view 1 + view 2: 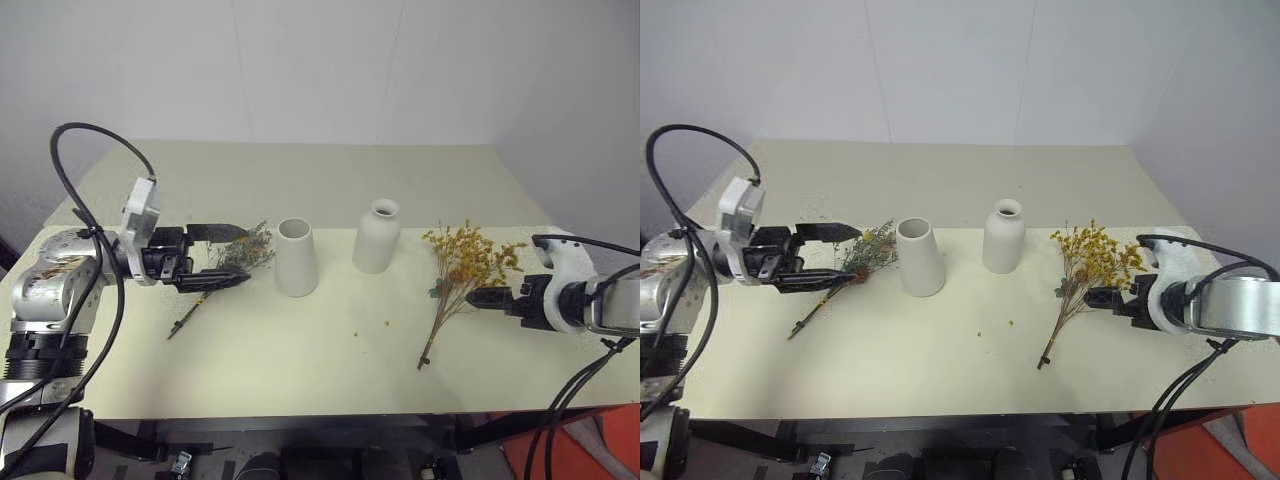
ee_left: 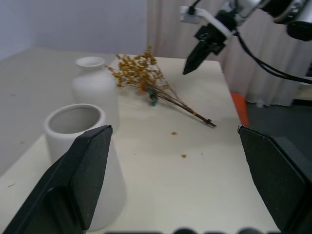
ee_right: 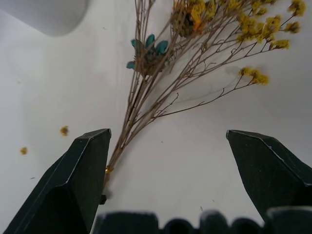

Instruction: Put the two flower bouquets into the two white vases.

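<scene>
In the head view we see our left gripper (image 1: pixel 222 256) at left of centre, its two black fingers spread wide and holding nothing, poised over the small grey-green dried bouquet (image 1: pixel 238 254) lying on the pale cream table (image 1: pixel 330 370). Just right of it, mid-frame, stands the wide-mouthed matte white cone vase (image 1: pixel 296 257), with the narrow-necked white bottle vase (image 1: pixel 377 236) beside it, slightly higher in the frame. Toward the right, the larger yellow-orange dried bouquet (image 1: pixel 461 268) lies flat, and our right gripper (image 1: pixel 484 296) hangs spread wide and empty just beside its thin stems.
</scene>
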You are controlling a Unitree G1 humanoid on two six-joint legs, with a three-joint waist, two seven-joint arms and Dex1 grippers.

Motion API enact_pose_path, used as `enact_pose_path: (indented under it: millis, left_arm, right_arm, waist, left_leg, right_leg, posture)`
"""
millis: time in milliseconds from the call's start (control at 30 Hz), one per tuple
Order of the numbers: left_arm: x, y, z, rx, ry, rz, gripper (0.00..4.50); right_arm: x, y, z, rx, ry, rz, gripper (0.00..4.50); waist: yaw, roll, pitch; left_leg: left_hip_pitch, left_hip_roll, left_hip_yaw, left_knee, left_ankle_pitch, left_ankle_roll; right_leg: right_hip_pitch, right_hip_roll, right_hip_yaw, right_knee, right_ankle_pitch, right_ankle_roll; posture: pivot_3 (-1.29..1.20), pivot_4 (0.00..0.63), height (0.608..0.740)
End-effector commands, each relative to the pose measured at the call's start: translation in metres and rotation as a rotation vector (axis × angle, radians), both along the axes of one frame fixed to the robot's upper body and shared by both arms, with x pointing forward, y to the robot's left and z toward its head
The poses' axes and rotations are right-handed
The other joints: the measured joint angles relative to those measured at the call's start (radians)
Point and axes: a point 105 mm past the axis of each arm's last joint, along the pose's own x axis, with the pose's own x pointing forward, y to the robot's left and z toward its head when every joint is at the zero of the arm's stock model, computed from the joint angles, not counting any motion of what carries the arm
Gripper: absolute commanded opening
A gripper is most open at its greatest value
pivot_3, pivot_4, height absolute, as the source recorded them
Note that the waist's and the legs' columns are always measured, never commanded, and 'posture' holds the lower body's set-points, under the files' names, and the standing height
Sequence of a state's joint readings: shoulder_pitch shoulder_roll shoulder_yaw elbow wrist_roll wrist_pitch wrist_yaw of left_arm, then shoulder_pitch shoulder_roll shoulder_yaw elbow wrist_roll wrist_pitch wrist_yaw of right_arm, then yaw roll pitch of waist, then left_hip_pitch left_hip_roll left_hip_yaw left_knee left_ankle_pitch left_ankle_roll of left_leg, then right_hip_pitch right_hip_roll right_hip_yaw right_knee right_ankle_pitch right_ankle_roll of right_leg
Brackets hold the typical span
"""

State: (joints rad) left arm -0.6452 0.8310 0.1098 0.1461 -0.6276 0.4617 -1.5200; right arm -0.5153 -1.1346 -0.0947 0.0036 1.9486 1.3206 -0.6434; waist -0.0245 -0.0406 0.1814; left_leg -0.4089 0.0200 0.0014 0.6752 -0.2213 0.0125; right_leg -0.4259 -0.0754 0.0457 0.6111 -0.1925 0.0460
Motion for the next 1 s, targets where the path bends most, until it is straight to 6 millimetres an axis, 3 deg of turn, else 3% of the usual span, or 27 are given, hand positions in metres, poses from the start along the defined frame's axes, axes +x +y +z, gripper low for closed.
enact_pose_path:
  millis: [33, 267, 767, 1000]
  left_arm:
    - [-0.007, -0.012, 0.004, 0.053, -0.027, -0.100, 4.50]
    - [-0.005, -0.022, -0.004, 0.053, -0.022, -0.129, 4.50]
    - [-0.012, -0.038, -0.009, 0.071, -0.021, -0.186, 4.50]
    - [-0.012, -0.055, -0.009, 0.053, -0.025, -0.230, 4.50]
  right_arm:
    - [0.008, 0.017, 0.006, 0.003, -0.001, 0.061, 4.44]
    - [0.013, 0.040, 0.000, -0.036, 0.062, 0.169, 4.44]
    - [0.011, 0.033, -0.008, -0.026, 0.315, 0.241, 4.44]
    - [0.017, 0.044, -0.022, 0.052, 0.414, 0.242, 4.44]
  waist:
    - [0.000, 0.000, 0.000]
    - [0.006, 0.000, 0.000]
    - [0.007, 0.000, 0.000]
    - [0.006, 0.000, 0.000]
  left_leg:
    - [0.000, 0.000, 0.000, 0.000, 0.000, 0.000]
    - [-0.003, 0.000, 0.000, 0.000, 0.000, 0.000]
    - [-0.007, 0.000, 0.000, 0.000, 0.000, 0.000]
    - [-0.012, 0.000, 0.000, 0.001, 0.000, 0.000]
  right_leg:
    - [0.000, 0.000, 0.000, 0.000, 0.001, 0.000]
    - [-0.002, 0.000, -0.001, 0.000, 0.003, 0.000]
    - [-0.007, 0.000, -0.001, 0.000, 0.005, -0.002]
    - [-0.011, 0.000, -0.001, 0.000, 0.005, -0.001]
  posture:
    - [0.00, 0.150, 0.740]
    - [0.00, 0.150, 0.740]
    - [0.00, 0.150, 0.740]
    - [0.00, 0.150, 0.740]
